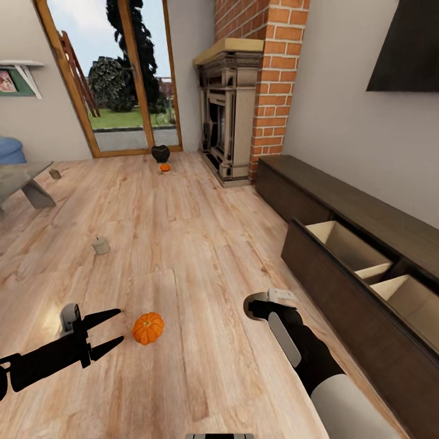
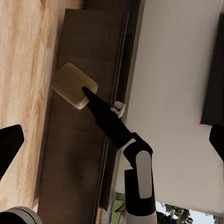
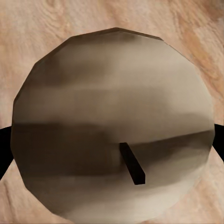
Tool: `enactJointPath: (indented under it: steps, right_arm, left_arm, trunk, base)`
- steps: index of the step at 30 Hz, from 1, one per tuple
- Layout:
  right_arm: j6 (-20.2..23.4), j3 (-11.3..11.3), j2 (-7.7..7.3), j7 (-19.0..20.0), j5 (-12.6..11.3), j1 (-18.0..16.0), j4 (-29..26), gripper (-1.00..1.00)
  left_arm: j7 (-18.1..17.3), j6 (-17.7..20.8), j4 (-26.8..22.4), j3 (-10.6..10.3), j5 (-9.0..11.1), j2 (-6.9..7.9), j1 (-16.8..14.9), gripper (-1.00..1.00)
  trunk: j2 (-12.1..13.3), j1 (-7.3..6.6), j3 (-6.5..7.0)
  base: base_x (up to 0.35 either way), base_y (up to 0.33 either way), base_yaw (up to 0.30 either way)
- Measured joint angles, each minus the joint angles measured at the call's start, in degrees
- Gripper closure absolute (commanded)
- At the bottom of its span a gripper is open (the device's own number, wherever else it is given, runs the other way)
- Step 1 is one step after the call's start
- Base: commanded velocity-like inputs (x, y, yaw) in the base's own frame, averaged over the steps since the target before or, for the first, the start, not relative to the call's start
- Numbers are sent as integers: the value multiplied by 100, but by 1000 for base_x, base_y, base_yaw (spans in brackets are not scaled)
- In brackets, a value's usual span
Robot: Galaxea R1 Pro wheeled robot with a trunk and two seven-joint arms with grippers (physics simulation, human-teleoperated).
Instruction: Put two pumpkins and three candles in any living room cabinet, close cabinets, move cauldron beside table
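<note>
Beside the open cabinet (image 1: 341, 268), your right gripper (image 3: 112, 135) pinched a candle (image 3: 112, 126); left gripper (image 1: 108, 332) spread. Next, judge a drop into the drawer.

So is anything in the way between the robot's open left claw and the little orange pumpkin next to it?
No. The left gripper points at the small ribbed orange pumpkin, with bare wooden floor between them and nothing visible blocking.

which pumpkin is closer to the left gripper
The pumpkin just beside the open left gripper; the other pumpkin sits far off by the cauldron.
</note>
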Motion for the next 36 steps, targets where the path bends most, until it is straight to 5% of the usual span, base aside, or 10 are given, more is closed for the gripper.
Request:
enactJointPath:
  steps: [13,36]
  right_arm:
    - [4,5,-1,1,-11,2,1,100]
    - [-35,0,-6,5,-1,2,42,100]
  left_arm:
    - [0,1,-9,0,-7,1,8,-100]
    - [38,-24,92,56,-126,4,8,-100]
  trunk:
    - [2,-3,23]
    - [2,-3,-1]
  base:
    - [24,88,236]
    - [90,274,-47]
